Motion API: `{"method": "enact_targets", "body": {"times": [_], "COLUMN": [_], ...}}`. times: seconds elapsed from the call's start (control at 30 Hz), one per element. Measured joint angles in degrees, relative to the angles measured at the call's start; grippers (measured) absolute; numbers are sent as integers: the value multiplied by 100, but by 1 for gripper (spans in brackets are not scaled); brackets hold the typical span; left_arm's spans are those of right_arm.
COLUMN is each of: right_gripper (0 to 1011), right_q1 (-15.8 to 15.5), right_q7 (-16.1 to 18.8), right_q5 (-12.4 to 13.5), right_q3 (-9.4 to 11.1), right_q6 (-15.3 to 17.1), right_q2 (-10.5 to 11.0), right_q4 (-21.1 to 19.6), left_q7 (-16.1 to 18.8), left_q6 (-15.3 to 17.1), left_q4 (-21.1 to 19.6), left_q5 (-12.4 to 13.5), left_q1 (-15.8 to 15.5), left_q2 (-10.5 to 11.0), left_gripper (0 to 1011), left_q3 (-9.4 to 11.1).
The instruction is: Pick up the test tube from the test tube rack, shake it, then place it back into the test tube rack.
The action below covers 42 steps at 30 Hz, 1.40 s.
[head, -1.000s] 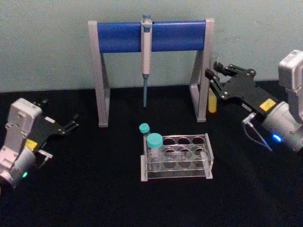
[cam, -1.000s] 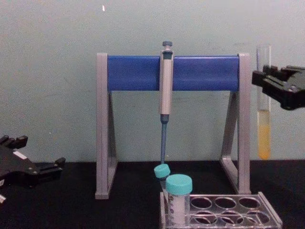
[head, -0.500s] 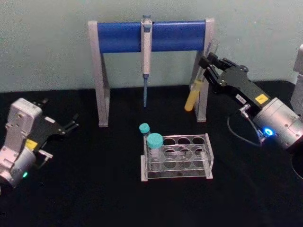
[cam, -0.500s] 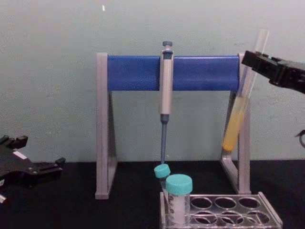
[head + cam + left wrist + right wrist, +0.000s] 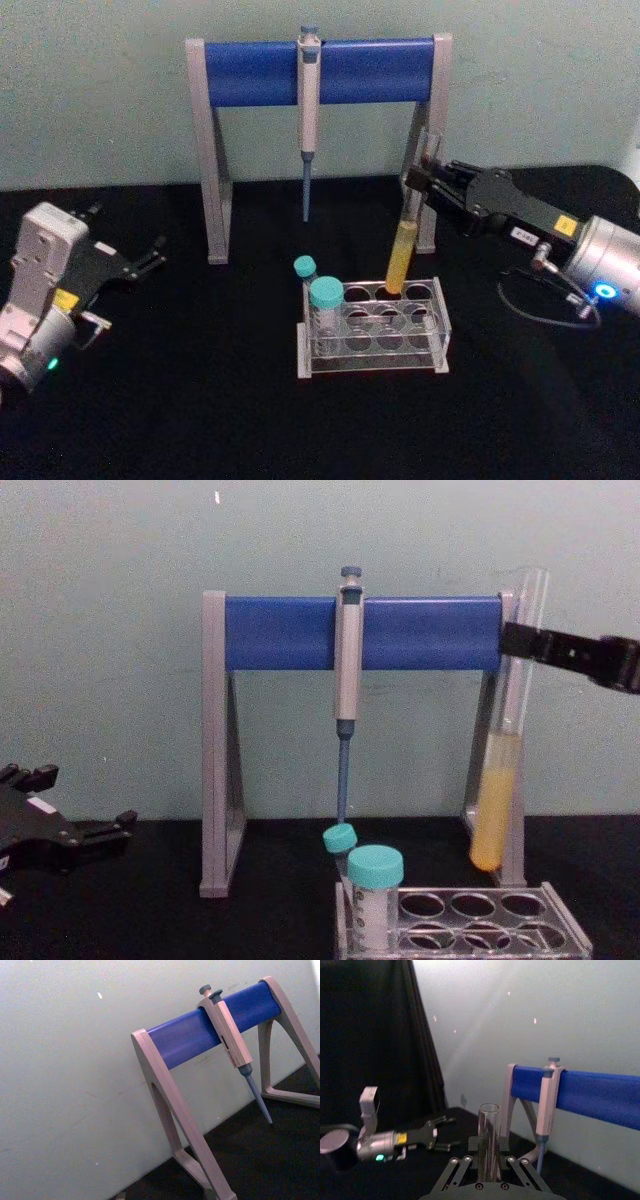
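Clear test tube (image 5: 508, 720), yellow liquid below, tilted

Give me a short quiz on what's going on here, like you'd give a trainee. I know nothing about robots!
1. Pick one: the liquid in the test tube is A) blue, B) yellow, C) red.
2. True or false: the left tool grips the test tube.
3. Fill in: from the blue crossbar hangs a ____.
Key: 1 B. 2 false: the right tool grips it, tilted, its bottom just over the test tube rack; the left tool sits open at the table's left. 3 pipette.
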Motion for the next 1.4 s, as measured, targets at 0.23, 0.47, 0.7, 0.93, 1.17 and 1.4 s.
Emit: {"method": "enact_targets", "body": {"times": [0.23,0.47,0.7,0.93,1.17,1.4], "right_gripper": [229,230,230,230,230,230], "right_q1": [-80,-155,-140,-28,64,69], "right_q7": [-101,-831,-1404,-1851,-1966,-1448], "right_q5": [-211,-1064,-1704,-1999,-2082,-1721], "right_q3": [-16,-70,-80,-108,-174,-228], "right_q6": [-70,-565,-898,-1033,-1025,-829], "right_q2": [435,684,451,-68,-472,-602], "right_q4": [-255,-507,-480,-250,-72,-59], "left_q7": [0,0,0,0,0,0], "left_q6": [0,0,0,0,0,0], "left_q4": [0,0,0,0,0,0], "left_q5": [0,0,0,1,0,0], "left_q1": [0,0,0,0,0,0], "left_q2": [0,0,0,0,0,0], "left_gripper": [1001,1001,1001,1001,1001,1002], "left_q3": [0,0,0,0,0,0]}}
